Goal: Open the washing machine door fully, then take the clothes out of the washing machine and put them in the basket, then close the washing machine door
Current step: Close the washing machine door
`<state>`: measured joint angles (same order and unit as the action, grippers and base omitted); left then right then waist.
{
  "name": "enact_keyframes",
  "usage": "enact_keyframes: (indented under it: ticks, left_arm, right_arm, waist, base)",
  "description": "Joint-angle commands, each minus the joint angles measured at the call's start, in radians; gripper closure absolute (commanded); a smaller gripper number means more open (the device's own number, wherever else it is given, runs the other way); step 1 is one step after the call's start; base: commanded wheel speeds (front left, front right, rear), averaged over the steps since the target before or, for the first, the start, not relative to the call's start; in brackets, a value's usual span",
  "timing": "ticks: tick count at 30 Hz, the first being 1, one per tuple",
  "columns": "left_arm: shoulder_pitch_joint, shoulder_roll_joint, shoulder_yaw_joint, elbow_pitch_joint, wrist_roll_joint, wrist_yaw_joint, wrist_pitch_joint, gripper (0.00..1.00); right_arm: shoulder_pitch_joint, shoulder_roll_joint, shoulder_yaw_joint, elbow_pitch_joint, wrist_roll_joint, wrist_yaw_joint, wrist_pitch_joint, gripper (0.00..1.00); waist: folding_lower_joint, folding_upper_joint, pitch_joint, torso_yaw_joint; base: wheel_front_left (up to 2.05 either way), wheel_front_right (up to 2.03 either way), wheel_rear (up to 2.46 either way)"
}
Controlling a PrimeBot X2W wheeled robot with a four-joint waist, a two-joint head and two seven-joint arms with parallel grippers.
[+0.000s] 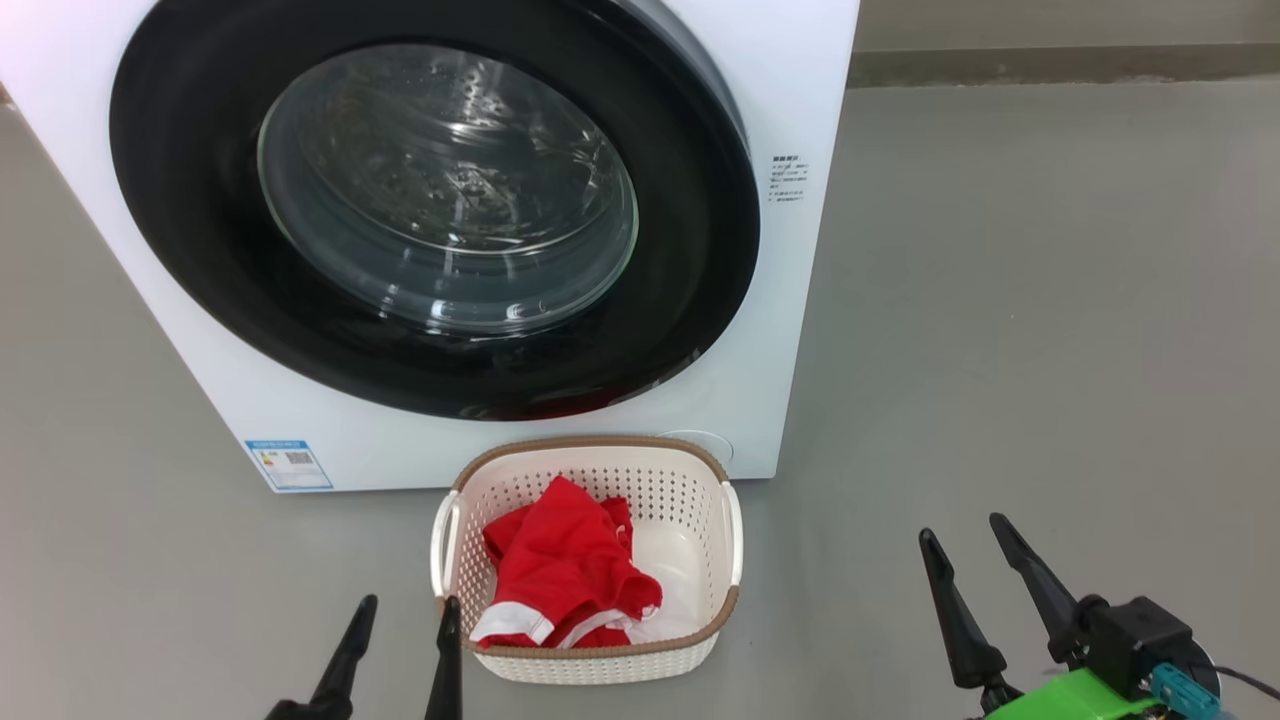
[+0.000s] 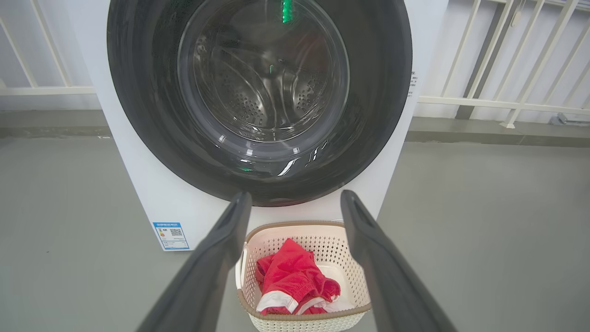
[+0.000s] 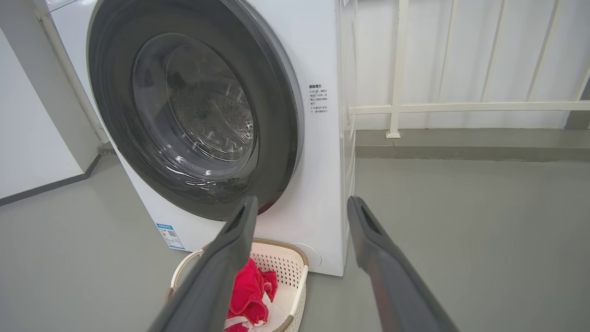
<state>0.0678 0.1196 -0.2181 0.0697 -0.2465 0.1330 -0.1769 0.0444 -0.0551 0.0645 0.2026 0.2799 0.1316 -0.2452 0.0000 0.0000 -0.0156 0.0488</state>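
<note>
The washing machine door [image 1: 445, 190] looked shut, the red clothes [image 1: 560, 570] lay in the basket [image 1: 690, 500] on the floor just before the washing machine [image 1: 800, 330], and the left gripper [image 1: 408, 608] and right gripper [image 1: 962, 530] stood wide open, empty, so little seemed left.

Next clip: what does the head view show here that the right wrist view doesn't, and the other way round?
Head view's own: the left gripper, open by the basket, whose whole rim is visible. Right wrist view's own: a white railing behind the washing machine, and a wall with dark skirting on that view's left. Shared: the washing machine door, looking shut; the red clothes lying in the basket; the blue label; the right gripper, open and holding nothing.
</note>
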Motion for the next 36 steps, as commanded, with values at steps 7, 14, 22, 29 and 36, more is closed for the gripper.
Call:
enact_keyframes:
  ticks: [7, 14, 22, 29, 36]
  left_arm:
    - [0.012, 0.02, 0.038, -0.029, -0.011, 0.012, 0.001, 0.0]
    - [0.023, 0.024, 0.038, -0.023, -0.02, 0.014, 0.001, 0.0]
    - [0.026, 0.028, 0.037, -0.015, -0.029, 0.014, 0.001, 0.0]
    - [0.026, 0.034, 0.032, -0.009, -0.035, 0.013, 0.003, 0.0]
    - [0.025, 0.04, 0.028, -0.009, -0.039, 0.012, 0.003, 0.0]
  right_arm:
    - [0.034, 0.002, 0.002, -0.063, -0.017, -0.001, 0.013, 0.0]
    - [0.058, 0.004, -0.004, -0.083, -0.021, -0.001, 0.025, 0.0]
    - [0.077, 0.005, -0.005, -0.089, -0.009, -0.001, 0.032, 0.0]
    - [0.084, 0.005, -0.006, -0.089, -0.003, -0.001, 0.035, 0.0]
    - [0.084, 0.005, -0.004, -0.086, 0.003, -0.001, 0.03, 0.0]
  waist:
    - [0.0, 0.0, -0.026, -0.013]
    - [0.0, 0.0, -0.039, -0.022]
    - [0.0, 0.0, -0.05, -0.025]
    - [0.0, 0.0, -0.058, -0.024]
    - [0.0, 0.0, -0.06, -0.025]
  base:
    - [0.0, 0.0, 0.0]
    - [0.0, 0.0, 0.0]
    - [0.0, 0.0, 0.0]
    - [0.0, 0.0, 0.0]
    - [0.0, 0.0, 0.0]
